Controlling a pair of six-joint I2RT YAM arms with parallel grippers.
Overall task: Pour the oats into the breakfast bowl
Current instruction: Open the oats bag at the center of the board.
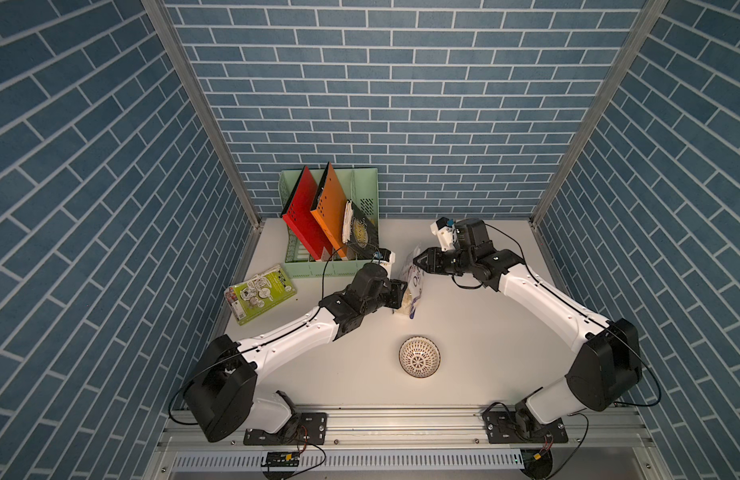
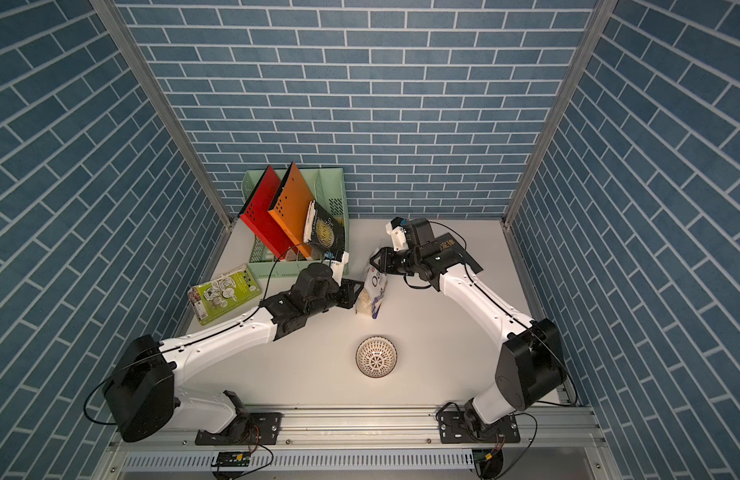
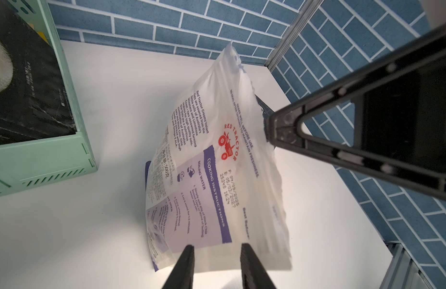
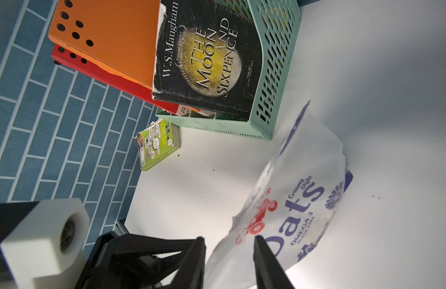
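The white oats pouch stands upright on the table between the two arms, with pale oats showing through its lower part. My left gripper is part open at the pouch's side edge. My right gripper is part open at the pouch's top part, above the printed "Oats". The breakfast bowl, white with a dark line pattern, sits empty on the table nearer the front, apart from both grippers.
A mint-green file rack at the back left holds a red folder, an orange folder and a dark book. A green-and-white packet lies flat at the left. An aluminium rail runs along the front edge.
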